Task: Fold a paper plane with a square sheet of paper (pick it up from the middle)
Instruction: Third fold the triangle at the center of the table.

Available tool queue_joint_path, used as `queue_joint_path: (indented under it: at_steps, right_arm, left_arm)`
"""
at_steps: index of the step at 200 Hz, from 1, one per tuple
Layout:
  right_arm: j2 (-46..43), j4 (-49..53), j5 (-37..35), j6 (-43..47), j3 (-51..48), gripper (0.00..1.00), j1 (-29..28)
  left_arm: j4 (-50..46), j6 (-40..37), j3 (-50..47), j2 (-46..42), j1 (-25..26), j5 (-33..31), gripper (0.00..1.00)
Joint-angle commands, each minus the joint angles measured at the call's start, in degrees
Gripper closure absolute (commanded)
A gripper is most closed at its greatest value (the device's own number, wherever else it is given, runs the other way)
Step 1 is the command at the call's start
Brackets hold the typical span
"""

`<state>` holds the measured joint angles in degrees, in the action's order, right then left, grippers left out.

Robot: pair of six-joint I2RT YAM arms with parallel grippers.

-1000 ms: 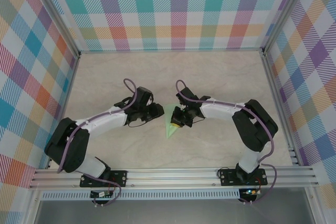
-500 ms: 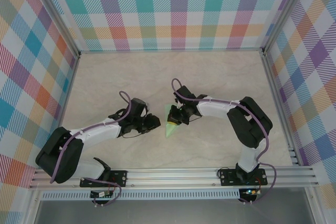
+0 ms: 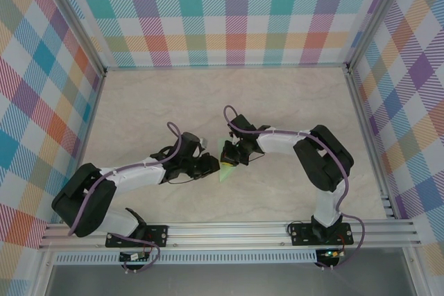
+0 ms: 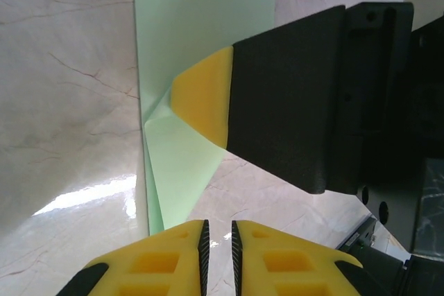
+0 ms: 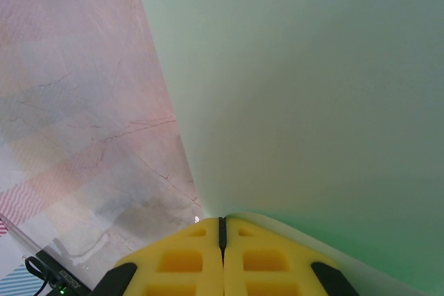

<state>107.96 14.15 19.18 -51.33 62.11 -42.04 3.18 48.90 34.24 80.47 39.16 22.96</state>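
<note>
The pale green sheet of paper [image 3: 223,171] lies folded into a narrow pointed shape on the table between the two grippers, its tip toward the near edge. In the left wrist view the paper [image 4: 201,19] shows a crease and a folded flap. My right gripper [image 3: 231,159] is shut, and its yellow fingertip [image 4: 205,95] presses down on the paper at the fold. From the right wrist the paper [image 5: 312,88] rises just beyond the shut right gripper [image 5: 223,230]. My left gripper [image 3: 214,164] sits at the paper's left edge, low over the table. The left gripper [image 4: 218,240] holds nothing, its fingers a narrow slit apart.
The marble-patterned table [image 3: 291,102] is boxed in by checked walls and an aluminium frame [image 3: 229,230] along the near edge. Both arms reach toward the centre, their forearms close on either side of the paper.
My left gripper drew back, then came in again to the paper's left edge, its jaws narrowing. The right gripper slid slightly left along the paper, still shut.
</note>
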Motion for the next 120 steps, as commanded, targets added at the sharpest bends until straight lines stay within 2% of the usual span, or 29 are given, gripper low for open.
queue_joint_path:
  at_steps: [1, 120]
  right_arm:
    - [0.8, -0.4, 0.7, 1.3, 1.4, 0.94, -0.3]
    - [0.9, 0.1, -1.1, 0.6, 1.4, 0.95, -0.1]
  left_arm:
    - [1.8, 0.9, 0.2, 1.4, 0.9, 0.8, 0.82]
    - [3.7, 0.9, 1.8, 6.4, 3.7, 1.5, 0.84]
